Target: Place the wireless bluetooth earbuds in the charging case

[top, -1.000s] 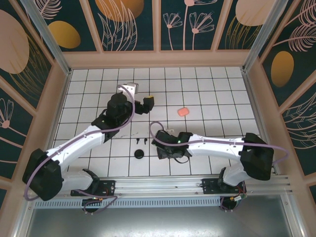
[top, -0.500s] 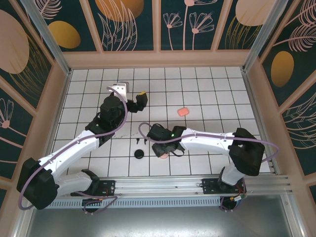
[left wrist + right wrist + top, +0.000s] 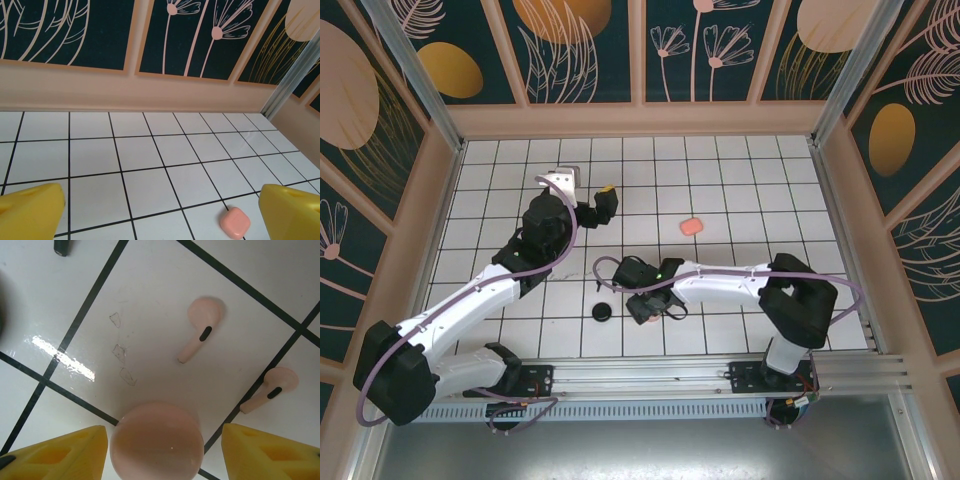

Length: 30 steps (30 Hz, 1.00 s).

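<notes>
— White gridded table under floral walls. Where is the right gripper?
— Its yellow jaws stand apart either side of a round pale pink case, not clamped on it. Two pale pink earbuds lie just beyond that case, and a black earbud lies farther off.
— How would they handle?
— Likely light, hard, glossy and slippery, so pinch across the stem. No readable writing, only a dark oval mark on each.
— And the left gripper?
— Spread wide, empty, well away from that case.

Earbud left of second earbud on table — case before them, between right claw fingers.
</notes>
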{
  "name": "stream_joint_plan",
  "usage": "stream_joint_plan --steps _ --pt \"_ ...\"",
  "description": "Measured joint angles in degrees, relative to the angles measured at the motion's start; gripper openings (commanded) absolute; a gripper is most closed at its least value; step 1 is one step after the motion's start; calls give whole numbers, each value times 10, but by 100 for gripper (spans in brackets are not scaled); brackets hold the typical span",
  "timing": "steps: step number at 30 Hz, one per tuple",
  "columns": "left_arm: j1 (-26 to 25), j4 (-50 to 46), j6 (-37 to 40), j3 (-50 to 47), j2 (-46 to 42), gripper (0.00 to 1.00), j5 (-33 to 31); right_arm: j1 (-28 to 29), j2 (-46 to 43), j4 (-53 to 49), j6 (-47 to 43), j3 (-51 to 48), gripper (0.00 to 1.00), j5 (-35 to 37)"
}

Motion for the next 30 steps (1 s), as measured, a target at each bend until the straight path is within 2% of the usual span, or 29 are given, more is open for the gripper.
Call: stream_joint_plan --steps 15,27,30 --pt "0 0 0 0 -14 99 0 0 36 16 0 0 60 -10" --pt "0 0 0 0 -18 99 7 0 37 20 0 0 55 -15" --pt "0 0 0 0 -18 99 11 1 37 20 0 0 51 -15"
